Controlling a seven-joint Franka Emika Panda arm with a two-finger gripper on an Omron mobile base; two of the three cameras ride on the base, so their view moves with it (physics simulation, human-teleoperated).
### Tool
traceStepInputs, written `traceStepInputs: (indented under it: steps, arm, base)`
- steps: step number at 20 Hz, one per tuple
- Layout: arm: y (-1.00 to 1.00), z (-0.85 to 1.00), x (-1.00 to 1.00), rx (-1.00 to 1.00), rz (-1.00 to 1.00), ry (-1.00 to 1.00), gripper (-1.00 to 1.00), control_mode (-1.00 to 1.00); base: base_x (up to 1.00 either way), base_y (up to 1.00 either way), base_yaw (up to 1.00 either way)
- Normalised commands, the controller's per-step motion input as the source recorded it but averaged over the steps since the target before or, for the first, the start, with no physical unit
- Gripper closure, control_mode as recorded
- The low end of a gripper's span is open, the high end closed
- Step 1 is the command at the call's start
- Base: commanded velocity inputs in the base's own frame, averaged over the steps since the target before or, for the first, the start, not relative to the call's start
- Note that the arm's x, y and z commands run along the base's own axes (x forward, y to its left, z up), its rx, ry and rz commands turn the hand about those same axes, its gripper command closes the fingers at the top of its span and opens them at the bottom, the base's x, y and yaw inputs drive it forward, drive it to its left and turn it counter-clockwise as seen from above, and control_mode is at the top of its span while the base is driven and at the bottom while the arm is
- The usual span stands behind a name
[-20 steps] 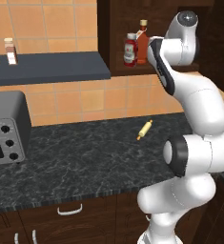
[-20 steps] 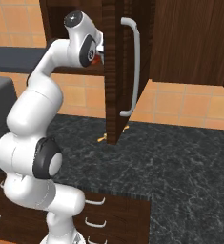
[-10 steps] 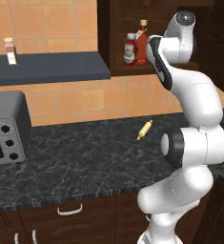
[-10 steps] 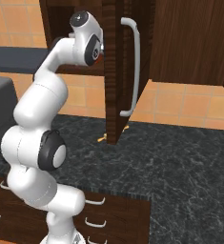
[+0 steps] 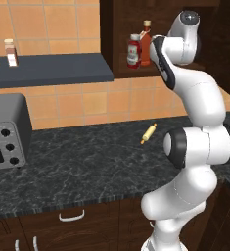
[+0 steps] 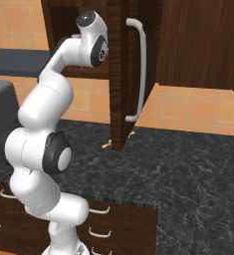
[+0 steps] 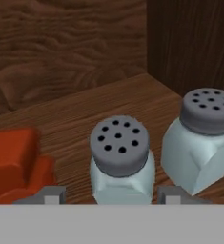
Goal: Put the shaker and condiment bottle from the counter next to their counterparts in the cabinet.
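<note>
1. Since a second ago my arm's elbow has moved forward a little; the hand stays inside the cabinet (image 5: 121, 39).
2. From the hand camera, the shaker (image 7: 122, 159) stands upright on the wooden shelf between the two finger tips, just beside its twin shaker (image 7: 204, 138).
3. Jaws look parted and off the shaker, though contact is hard to judge.
4. Condiment bottle (image 5: 134, 51) stands beside the maple-leaf bottle (image 5: 146, 43).

Glossy white arm (image 5: 195, 122) of rounded, bulging segments, dark grey-black discs capping the joints, a dark band running along the upper link, a grey cap on the topmost joint; small grey fingertips (image 7: 46, 195) on the tool.
</note>
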Motion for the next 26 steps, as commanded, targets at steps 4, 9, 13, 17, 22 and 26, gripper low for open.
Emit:
traceStepInputs:
  steps: [4,9,13,17,22,26]
  arm:
    - [-0.05,0.00,0.00,0.05,0.00,0.00,-1.00,-1.00]
    - [0.00,0.00,-0.02,0.05,0.00,0.00,-1.00,-1.00]
    - [0.00,0.00,0.00,0.04,0.00,0.00,-1.00,-1.00]
    - [0.00,0.00,-0.01,0.04,0.00,0.01,-1.00,-1.00]
    - [0.00,-0.10,-0.24,0.04,0.00,0.01,-1.00,-1.00]
    - [0.00,-0.15,-0.40,0.02,0.00,0.00,-1.00,-1.00]
  base:
    - [0.00,0.00,0.00]
    - [0.00,0.00,0.00]
    - [0.00,0.00,0.00]
    - [0.00,0.00,0.00]
    - [0.00,0.00,0.00]
    - [0.00,0.00,0.00]
